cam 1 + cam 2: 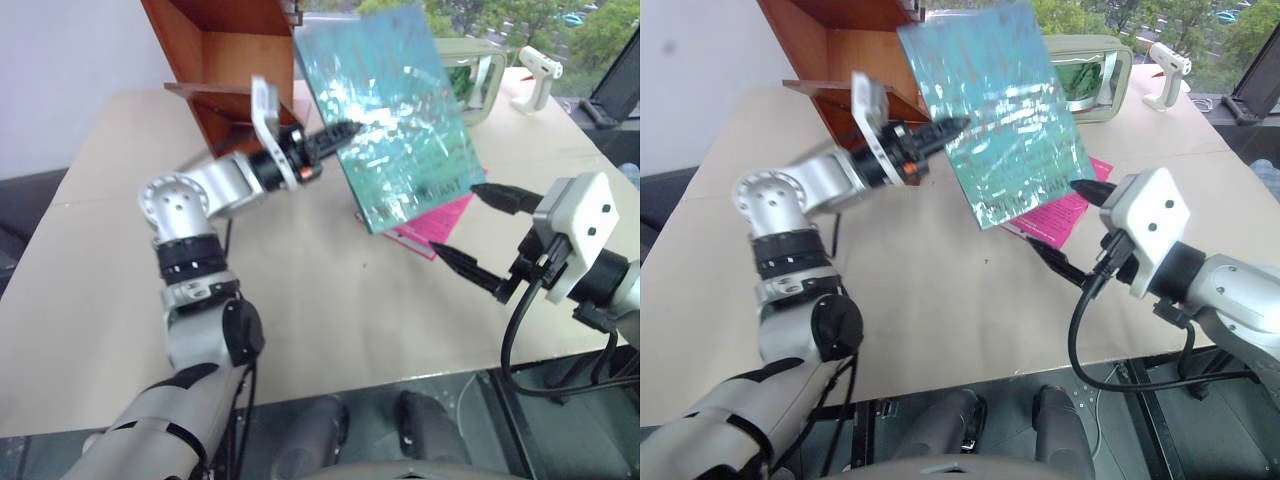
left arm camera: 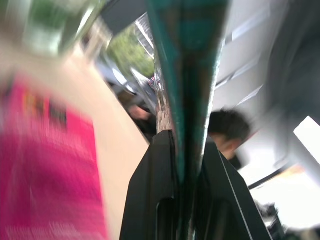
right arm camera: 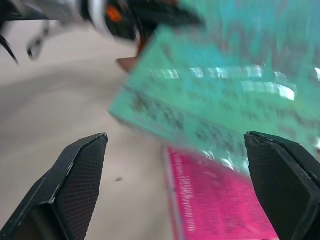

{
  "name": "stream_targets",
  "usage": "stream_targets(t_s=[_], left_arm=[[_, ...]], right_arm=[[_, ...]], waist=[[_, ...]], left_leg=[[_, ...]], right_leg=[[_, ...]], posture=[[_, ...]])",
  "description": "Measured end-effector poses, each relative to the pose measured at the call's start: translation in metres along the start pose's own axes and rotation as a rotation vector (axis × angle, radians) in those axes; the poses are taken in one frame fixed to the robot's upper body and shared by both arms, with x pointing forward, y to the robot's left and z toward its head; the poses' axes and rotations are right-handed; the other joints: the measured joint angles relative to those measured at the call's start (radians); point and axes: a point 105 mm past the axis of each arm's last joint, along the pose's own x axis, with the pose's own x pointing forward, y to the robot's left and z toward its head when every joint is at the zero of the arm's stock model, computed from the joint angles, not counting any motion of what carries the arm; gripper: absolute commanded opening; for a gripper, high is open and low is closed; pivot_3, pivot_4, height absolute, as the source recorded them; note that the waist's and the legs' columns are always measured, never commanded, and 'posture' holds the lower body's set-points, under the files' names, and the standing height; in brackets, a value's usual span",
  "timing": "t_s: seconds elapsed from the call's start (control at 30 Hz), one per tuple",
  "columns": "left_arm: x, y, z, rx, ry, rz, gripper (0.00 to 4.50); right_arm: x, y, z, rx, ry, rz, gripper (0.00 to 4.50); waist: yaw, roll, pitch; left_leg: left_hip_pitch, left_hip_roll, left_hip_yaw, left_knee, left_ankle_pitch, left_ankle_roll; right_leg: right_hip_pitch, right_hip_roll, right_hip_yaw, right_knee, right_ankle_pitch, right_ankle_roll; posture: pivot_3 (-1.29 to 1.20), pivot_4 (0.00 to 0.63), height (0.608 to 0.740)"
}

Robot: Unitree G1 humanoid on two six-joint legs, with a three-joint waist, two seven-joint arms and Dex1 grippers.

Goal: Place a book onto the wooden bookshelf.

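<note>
Left gripper clamped on the left edge of the teal-green book; book held upright and tilted, clear of the worktop, just beside the wooden bookshelf at the far edge. Pink book flat beneath it. Right gripper near the book's lower corner, its 2 fingers spread wide, holding nothing.
</note>
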Motion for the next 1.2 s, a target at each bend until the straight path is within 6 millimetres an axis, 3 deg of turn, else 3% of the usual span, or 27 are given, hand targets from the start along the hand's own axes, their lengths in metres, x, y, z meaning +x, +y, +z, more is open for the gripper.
stream_targets(t_s=[0.13,0.3,0.4,0.47,0.53,0.67,0.87,0.97,1.07,1.2], left_arm=[[-0.002,-0.016,0.025,0.348,0.047,-0.012,0.38],[-0.011,-0.016,0.038,0.682,0.11,0.01,0.38],[-0.016,-0.01,0.043,1.073,0.223,0.029,0.38],[-0.019,-0.005,0.052,1.244,0.282,0.058,0.38],[-0.025,-0.001,0.066,1.438,0.36,0.089,0.38],[-0.042,0.008,0.102,1.656,0.496,0.189,0.38],[-0.058,0.019,0.128,1.722,0.666,0.282,0.38],[-0.077,0.043,0.134,1.681,0.866,0.403,0.38],[-0.09,0.07,0.122,1.592,1.02,0.463,0.38],[-0.085,0.094,0.1,1.53,1.11,0.455,0.38]], right_arm=[[-0.006,-0.019,0.007,-0.048,-0.025,-0.077,4.5],[-0.008,-0.029,0.01,-0.071,-0.037,-0.096,4.5],[-0.008,-0.031,0.016,-0.081,-0.065,-0.085,4.5],[-0.009,-0.032,0.022,-0.092,-0.09,-0.089,4.5],[-0.008,-0.034,0.026,-0.092,-0.119,-0.094,4.5],[-0.003,-0.034,0.022,-0.07,-0.138,-0.076,4.5],[0.007,-0.033,0.022,-0.071,-0.174,-0.056,4.5],[0.012,-0.032,0.022,-0.077,-0.194,-0.04,4.5],[0.017,-0.034,0.028,-0.098,-0.227,-0.034,4.5],[0.025,-0.034,0.038,-0.12,-0.267,-0.012,4.5]], waist=[[0.002,0.0,0.0],[-0.007,0.001,0.0],[-0.013,0.001,0.001],[-0.015,0.0,0.001],[-0.016,-0.001,0.002],[-0.019,-0.001,0.003],[-0.02,-0.001,0.003],[-0.023,-0.001,0.004],[-0.029,-0.001,0.004],[-0.042,-0.002,0.006]], left_leg=[[0.0,0.0,0.001,-0.001,0.0,0.0],[0.001,0.001,0.001,-0.003,0.0,0.001],[0.0,0.001,0.001,-0.005,0.0,0.001],[0.0,0.001,0.001,-0.006,0.0,0.001],[0.0,0.001,0.001,-0.007,0.0,0.001],[0.0,0.001,0.001,-0.009,0.0,0.002],[-0.002,0.001,0.0,-0.009,-0.001,0.004],[-0.002,0.001,0.001,-0.009,-0.001,0.005],[-0.001,0.001,0.001,-0.008,-0.001,0.005],[-0.001,0.001,0.0,-0.007,-0.001,0.005]], right_leg=[[0.0,0.0,0.0,0.0,0.0,0.0],[0.0,0.001,0.001,-0.002,0.0,0.0],[-0.001,0.0,0.001,-0.004,0.0,0.0],[-0.001,0.0,0.0,-0.005,0.0,0.0],[-0.001,0.0,0.0,-0.007,0.0,0.0],[-0.001,0.0,0.0,-0.009,0.0,0.0],[-0.001,0.001,-0.002,-0.011,0.0,0.0],[-0.001,0.002,-0.002,-0.012,0.0,0.001],[-0.001,0.002,-0.002,-0.011,0.0,0.001],[-0.001,0.002,-0.002,-0.009,0.0,0.001]], posture=[[0.0,0.15,0.74],[0.0,0.15,0.74],[0.0,0.15,0.74],[0.0,0.15,0.74],[0.0,0.15,0.74],[0.0,0.15,0.74],[0.0,0.15,0.74],[0.0,0.15,0.74],[0.0,0.15,0.74],[0.0,0.15,0.74]])
